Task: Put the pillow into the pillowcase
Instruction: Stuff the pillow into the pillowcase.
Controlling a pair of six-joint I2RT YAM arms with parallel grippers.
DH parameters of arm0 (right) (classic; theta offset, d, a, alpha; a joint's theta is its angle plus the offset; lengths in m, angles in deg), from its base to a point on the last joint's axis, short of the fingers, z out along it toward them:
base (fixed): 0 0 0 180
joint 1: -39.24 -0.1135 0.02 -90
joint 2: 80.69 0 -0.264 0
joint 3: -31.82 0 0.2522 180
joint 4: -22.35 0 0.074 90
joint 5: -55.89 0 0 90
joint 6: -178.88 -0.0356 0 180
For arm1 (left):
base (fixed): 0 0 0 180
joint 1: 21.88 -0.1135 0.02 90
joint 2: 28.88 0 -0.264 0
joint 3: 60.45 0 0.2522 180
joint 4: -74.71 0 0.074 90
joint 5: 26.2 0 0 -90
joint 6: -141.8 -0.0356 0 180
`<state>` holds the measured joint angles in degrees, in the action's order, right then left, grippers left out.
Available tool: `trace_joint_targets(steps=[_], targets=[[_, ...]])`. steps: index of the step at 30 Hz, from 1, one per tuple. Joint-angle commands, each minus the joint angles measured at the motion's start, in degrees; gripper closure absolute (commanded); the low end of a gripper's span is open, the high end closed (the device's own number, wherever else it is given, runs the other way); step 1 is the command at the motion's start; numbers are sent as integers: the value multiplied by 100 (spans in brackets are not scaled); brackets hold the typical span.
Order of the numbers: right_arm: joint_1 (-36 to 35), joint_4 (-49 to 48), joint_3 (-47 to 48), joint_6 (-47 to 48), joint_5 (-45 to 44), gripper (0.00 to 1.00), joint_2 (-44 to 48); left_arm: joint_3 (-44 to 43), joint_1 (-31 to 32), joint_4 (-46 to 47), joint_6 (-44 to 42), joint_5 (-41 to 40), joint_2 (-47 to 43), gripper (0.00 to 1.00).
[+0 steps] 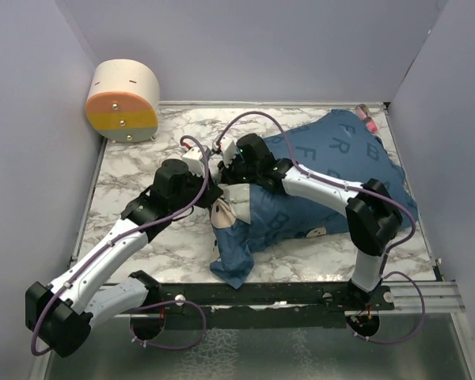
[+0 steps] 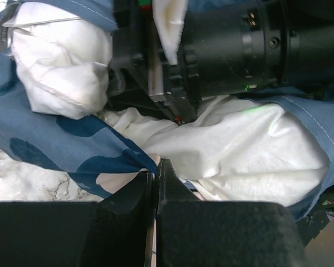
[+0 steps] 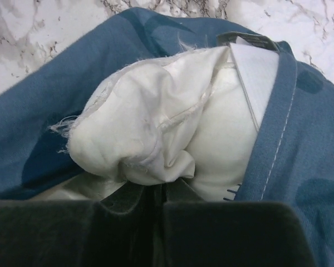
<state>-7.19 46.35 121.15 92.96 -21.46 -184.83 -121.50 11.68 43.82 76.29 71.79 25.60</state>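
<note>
So we're mid-stuffing here. Most of the pillow [image 1: 223,212] looks to be inside the pillowcase [image 1: 340,150] already. The case lies bulging across the right half of the table [image 1: 134,229], with its mouth toward the middle, and one white corner pokes out of the opening.

The left claw [image 2: 156,181] is clenched, and from its own camera it seems to be pinching the blue edge right at the mouth. The right claw [image 3: 158,194] is clamped tight too, on a bunched-up wad of that loose pillow corner as far as I can tell.

Next move, I reckon: the right claw shoves the corner deeper in while the left claw drags the edge over it. That takes opposite pulls, and the two claws are crammed right next to each other, so there's not much room. The fabric's floppy, so either grip could slip.

Other stuff: a round striped drum thing [image 1: 123,101] sits in the far left corner, well apart. There's also something small and pink [image 1: 367,120] at the far right edge, just beside the case. Neither's in the way.
</note>
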Motion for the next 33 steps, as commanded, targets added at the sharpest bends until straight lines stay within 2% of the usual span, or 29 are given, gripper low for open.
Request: trace_joint_targets(steps=[1,5,9,12,16,22,25,28,30,33], targets=[[42,1579,452,-4,1562,96,-1144,-479,-190,1662,-413,496,115,100],[29,1529,1035,-172,2236,94,-1663,207,-192,2451,113,1055,319,100],[5,1491,898,-201,2345,92,-1825,842,-187,3194,518,1258,414,100],[10,1514,361,-128,2049,92,-1618,1039,-192,3443,677,1239,389,100],[12,1325,-745,-188,1618,91,-867,1218,-192,3558,993,1169,144,100],[17,734,-2240,-737,1703,91,306,1934,-189,3324,1930,900,-834,100],[12,638,-2443,-834,1553,91,554,2196,-192,2719,2298,760,-1467,78],[12,683,-2496,-842,1267,91,637,2218,-192,1647,2413,320,-2230,60],[13,643,-2551,-894,1145,91,685,2142,-192,810,2476,-35,-2708,51],[12,510,-2611,-980,1103,91,702,2026,-196,55,2575,-231,-3004,45]])
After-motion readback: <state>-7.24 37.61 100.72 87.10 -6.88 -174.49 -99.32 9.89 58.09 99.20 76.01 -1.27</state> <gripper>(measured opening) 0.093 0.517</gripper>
